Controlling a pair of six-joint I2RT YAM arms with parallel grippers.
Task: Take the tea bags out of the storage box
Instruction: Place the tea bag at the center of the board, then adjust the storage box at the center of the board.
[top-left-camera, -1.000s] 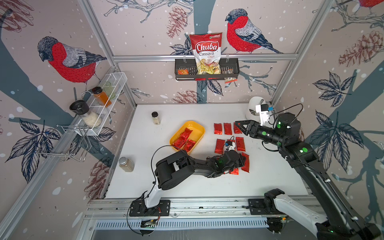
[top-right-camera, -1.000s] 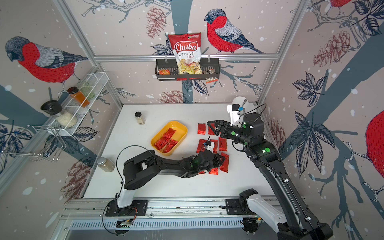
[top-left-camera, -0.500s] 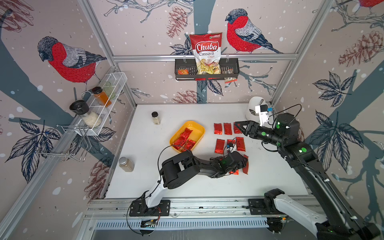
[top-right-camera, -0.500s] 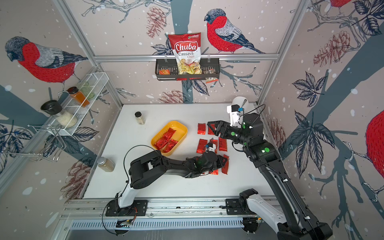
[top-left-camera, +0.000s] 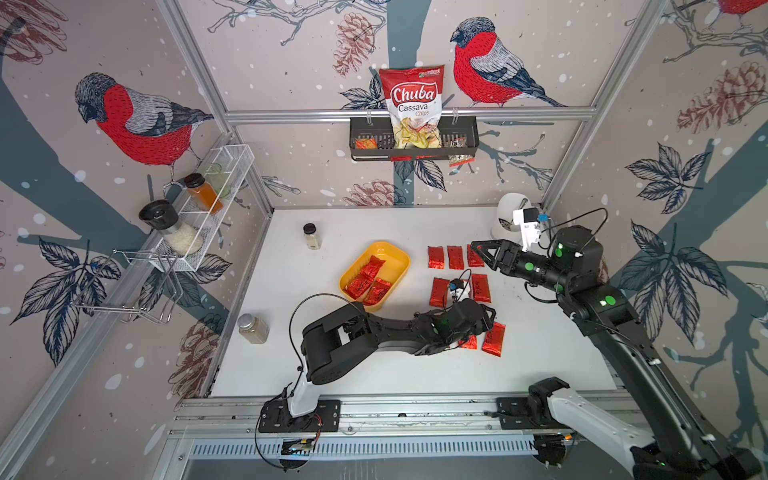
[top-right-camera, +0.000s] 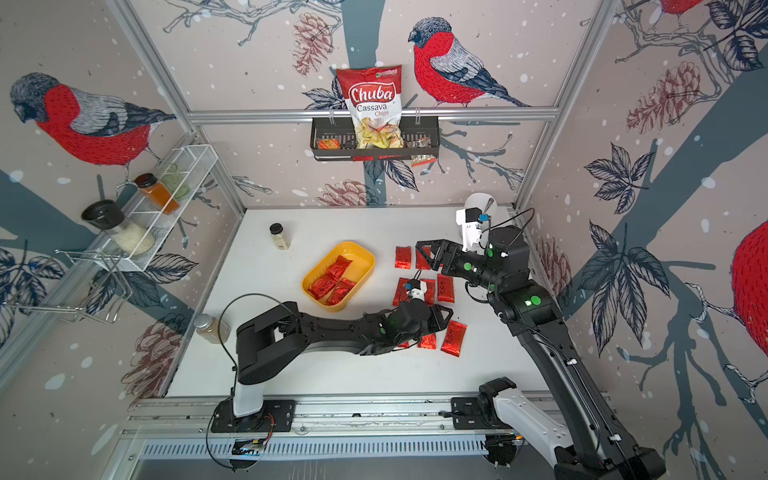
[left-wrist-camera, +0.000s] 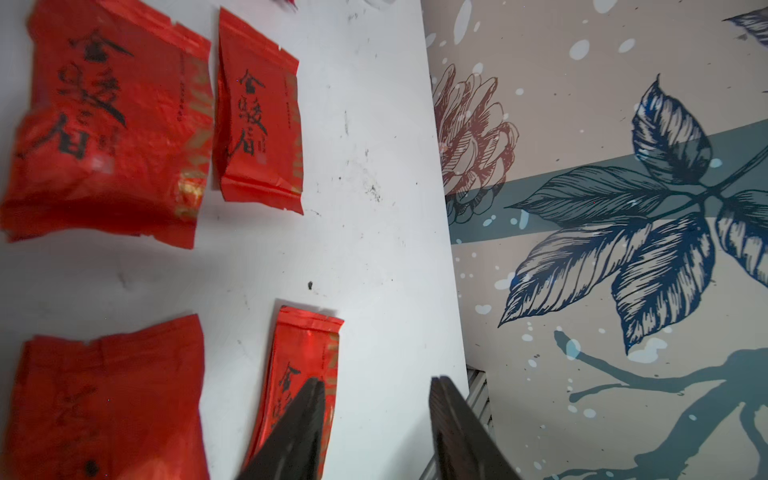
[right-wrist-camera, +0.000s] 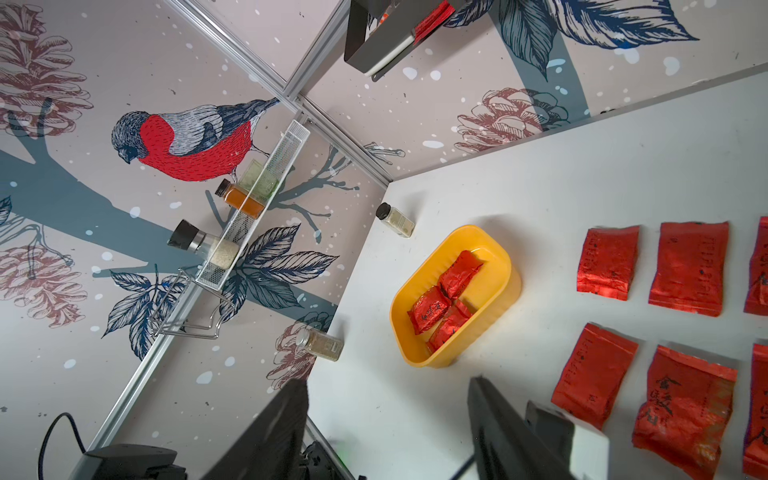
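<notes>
Left wrist and right wrist show left tool (left-wrist-camera: 376, 380), right tool (right-wrist-camera: 388, 380) spread, empty.

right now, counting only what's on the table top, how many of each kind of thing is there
tea bags in the storage box: 3
tea bags out on the table: 9, one nearly hidden under the left arm
storage box: 1
spice jars: 2
white container: 1
total: 16
</notes>
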